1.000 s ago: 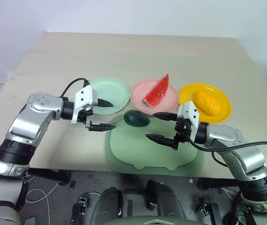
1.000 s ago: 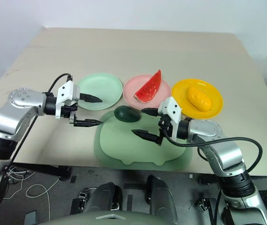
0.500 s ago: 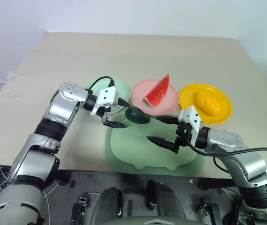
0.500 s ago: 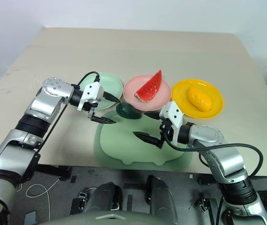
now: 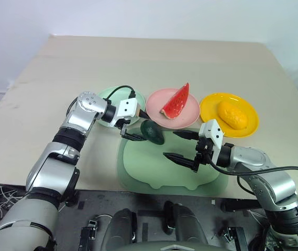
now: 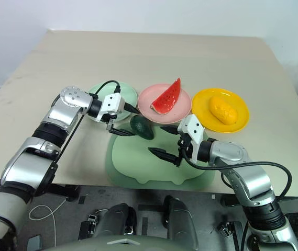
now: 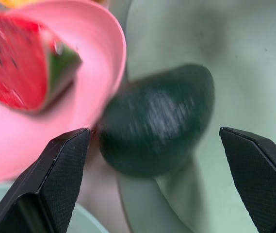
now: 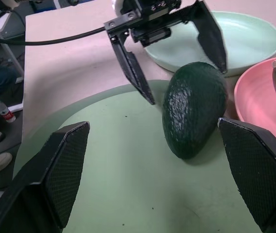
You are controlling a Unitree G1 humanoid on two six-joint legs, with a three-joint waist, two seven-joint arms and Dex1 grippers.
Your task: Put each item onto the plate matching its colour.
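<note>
Left gripper (image 6: 127,121): we've got our jaws spread wide right at the avocado's end, one finger on each side of it, nothing gripped that we can see.
Avocado (image 6: 141,127): dark green, lying on the far edge of the big pale green tray (image 6: 138,167), just beside the pink plate; in our left wrist view it sits squarely between our fingers (image 7: 55,179).
Right gripper (image 5: 183,145): also wide open and empty, hovering over the middle of the tray, well clear of the avocado.
Mint green plate (image 5: 109,95): on the table behind our left wrist, partly covered by that arm; the right wrist view shows its dish bare.
Pink plate (image 6: 185,107): middle of the row, carrying the watermelon wedge (image 6: 167,98), propped up with its red face towards us.
Yellow plate (image 6: 240,120): on the right of the row, with the mango (image 6: 221,110) lying in it.
Table (image 5: 154,57): beige top, three plates in a line just beyond the tray.
</note>
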